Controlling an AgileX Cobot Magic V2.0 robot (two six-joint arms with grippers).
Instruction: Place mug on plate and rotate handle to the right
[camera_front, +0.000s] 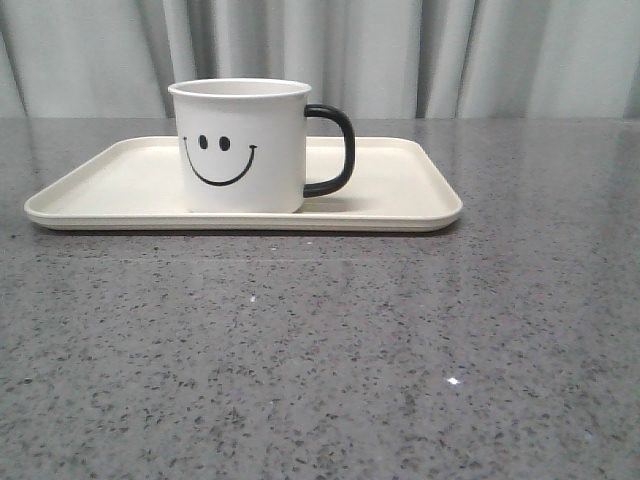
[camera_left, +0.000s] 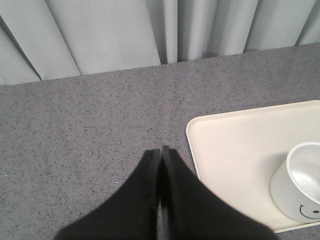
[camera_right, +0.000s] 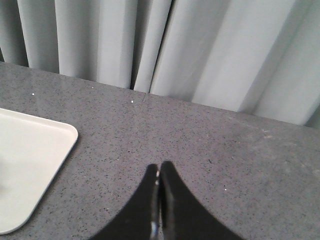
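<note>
Left end effector (camera_left: 160, 155): fingers pressed together, holding nothing, hovering over bare surface (camera_front: 320, 380) just off the plate's (camera_front: 110, 190) left end. From it, the mug (camera_front: 240, 145) lies to the right, across the plate's left portion; in your left wrist view the mug's open top and a bit of the printed smile sit at the frame edge, partly cut off.

Mug stands upright on the plate, a little left of its middle, smiley facing the front edge of the surface. Handle (camera_front: 335, 150) already sticks out toward the plate's right end, so my read is the task is essentially done and neither arm needs to close in.

Right end effector (camera_right: 159, 175): also pinched shut, empty, over the surface off the plate's right end. It looks like the nearer arm to the handle, though no mug shows in its view. Neither arm shows in the front view.
</note>
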